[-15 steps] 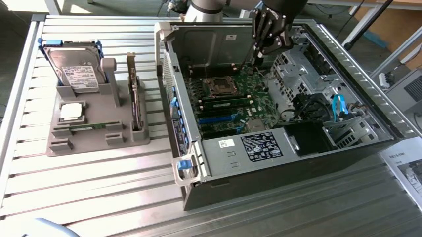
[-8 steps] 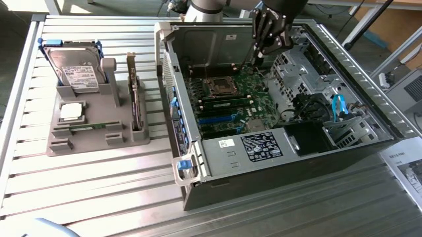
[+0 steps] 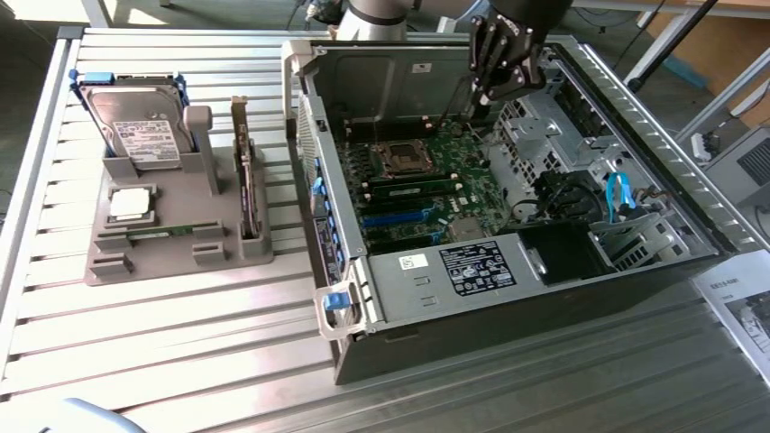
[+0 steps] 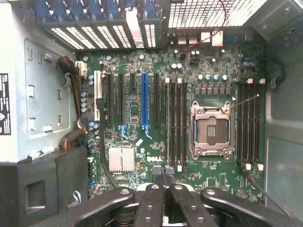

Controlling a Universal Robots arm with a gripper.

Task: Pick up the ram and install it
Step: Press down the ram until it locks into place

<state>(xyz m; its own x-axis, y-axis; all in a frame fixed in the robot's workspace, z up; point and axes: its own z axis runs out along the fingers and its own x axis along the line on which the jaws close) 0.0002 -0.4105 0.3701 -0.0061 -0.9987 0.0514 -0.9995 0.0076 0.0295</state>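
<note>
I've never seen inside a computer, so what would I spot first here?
The big open computer case sits in the middle of the slatted table, showing its green motherboard full of slots. A shut black gripper hangs above the motherboard. At the exterior view's left, a grey holder props up a hard drive.

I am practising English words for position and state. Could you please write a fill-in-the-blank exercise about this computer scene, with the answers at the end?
1. The gripper hangs over the open computer case, and its fingers are ____.
2. The hard drive stands in the grey holder, which is on the exterior view's ____ of the case.
3. The loose cable inside the case is ____ in colour.
Missing words: shut; left; blue.
</note>
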